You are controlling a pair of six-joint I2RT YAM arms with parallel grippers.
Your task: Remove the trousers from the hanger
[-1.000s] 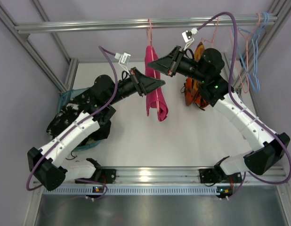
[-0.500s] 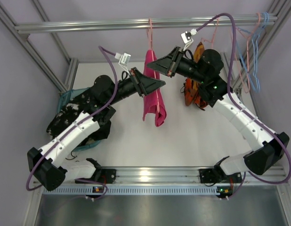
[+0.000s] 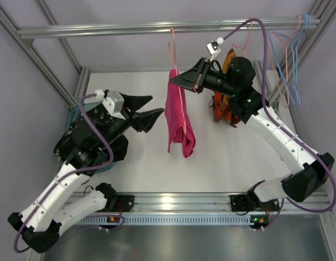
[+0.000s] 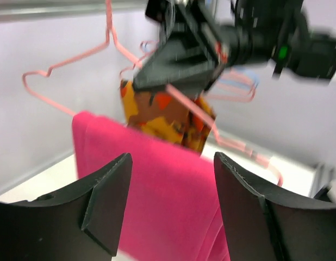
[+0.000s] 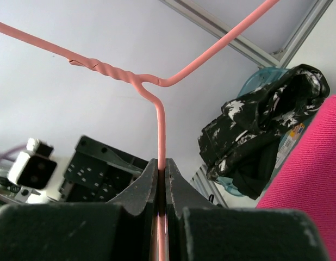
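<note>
Right claw (image 5: 161, 166) is clamped on the wire hanger (image 5: 160, 125); left claw (image 3: 153, 106) gapes wide beside the draped pink trousers (image 3: 178, 117), not touching. Probably soft, light, limp: pinch the hanging fold.

End effector (image 5: 161, 167) tight on hanger (image 5: 161, 130)

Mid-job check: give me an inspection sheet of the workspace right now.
Surface: white table, under the hanging clothes.
Job's things: pink trousers draped over a pink hanger; orange patterned trousers partly hidden by the right arm.
Clutter: black garment with white marks, heaped in a teal basket.
Grippers: left gripper open, clear of the cloth; right gripper shut on the hanger wire.
Cables: purple cable along each arm.
Surroundings: metal rail overhead, spare hangers on it.
</note>
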